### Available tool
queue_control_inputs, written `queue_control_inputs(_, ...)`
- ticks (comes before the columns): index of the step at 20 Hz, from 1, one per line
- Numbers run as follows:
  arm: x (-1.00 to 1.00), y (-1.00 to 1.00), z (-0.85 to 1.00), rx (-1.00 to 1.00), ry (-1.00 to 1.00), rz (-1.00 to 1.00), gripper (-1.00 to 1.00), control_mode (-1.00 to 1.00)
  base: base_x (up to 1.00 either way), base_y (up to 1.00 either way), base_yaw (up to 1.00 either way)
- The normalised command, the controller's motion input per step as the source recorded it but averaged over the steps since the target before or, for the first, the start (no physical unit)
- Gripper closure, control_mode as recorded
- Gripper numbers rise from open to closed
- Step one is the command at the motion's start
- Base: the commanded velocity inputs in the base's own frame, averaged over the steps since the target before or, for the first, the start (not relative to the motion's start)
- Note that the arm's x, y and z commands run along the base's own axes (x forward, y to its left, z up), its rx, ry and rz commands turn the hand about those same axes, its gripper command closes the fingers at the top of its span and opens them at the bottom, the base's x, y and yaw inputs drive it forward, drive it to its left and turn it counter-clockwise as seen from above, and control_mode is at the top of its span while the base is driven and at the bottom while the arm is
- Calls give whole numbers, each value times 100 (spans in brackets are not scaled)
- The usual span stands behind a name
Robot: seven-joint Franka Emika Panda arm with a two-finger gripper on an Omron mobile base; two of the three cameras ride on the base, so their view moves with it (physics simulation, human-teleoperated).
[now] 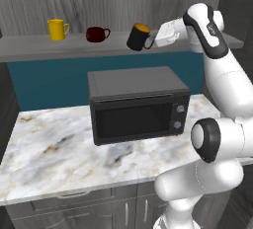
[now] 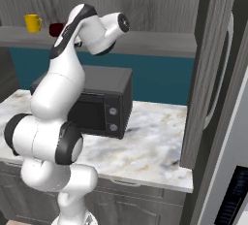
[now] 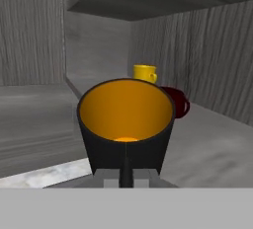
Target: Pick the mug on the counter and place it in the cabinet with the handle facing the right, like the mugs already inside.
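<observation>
Left base view: I am holding the mug tilted above the cabinet shelf, gripper pinching its handle side, right of the mugs.

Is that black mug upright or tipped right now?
Tipped: the black mug leans in the gripper, its orange inside facing mostly up above the shelf.

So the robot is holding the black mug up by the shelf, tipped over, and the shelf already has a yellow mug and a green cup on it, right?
Almost. The cup beside the yellow mug is dark red, not green, as the left base view shows. The rest holds: the hand grips the black mug, tilted, up at the shelf.
</observation>
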Motion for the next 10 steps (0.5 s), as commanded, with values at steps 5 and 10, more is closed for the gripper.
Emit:
queue_control_inputs(5, 17, 0, -1, 0, 1, 0, 100, -100, 0, 0, 0)
queue_control_inputs(10, 3, 0, 0, 0, 0, 0, 100, -100, 0, 0, 0)
